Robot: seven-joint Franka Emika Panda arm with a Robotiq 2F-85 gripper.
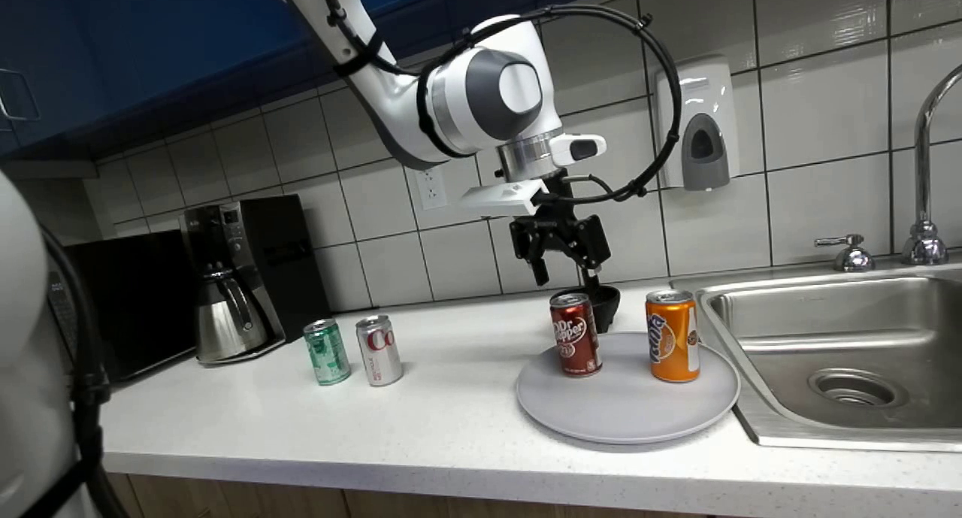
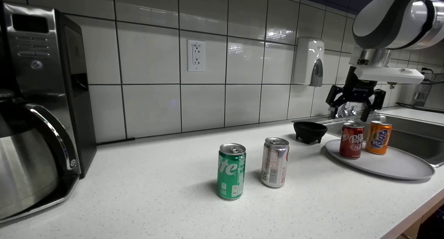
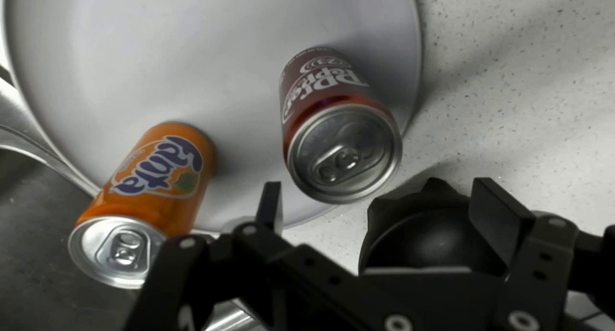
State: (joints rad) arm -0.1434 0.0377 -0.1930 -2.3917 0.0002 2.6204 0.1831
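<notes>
Fingers hang apart — a gray plate carries a Fanta can and a Dr Pepper can, the latter near and below the fingers.

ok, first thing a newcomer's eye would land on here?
Probably the black gripper, hanging open and empty near the Dr Pepper can. Next, that can and the bright orange Fanta can, both upright on the gray plate at the edge of the sink. The green can and silver can stand off the plate, nearer the coffee maker.
</notes>
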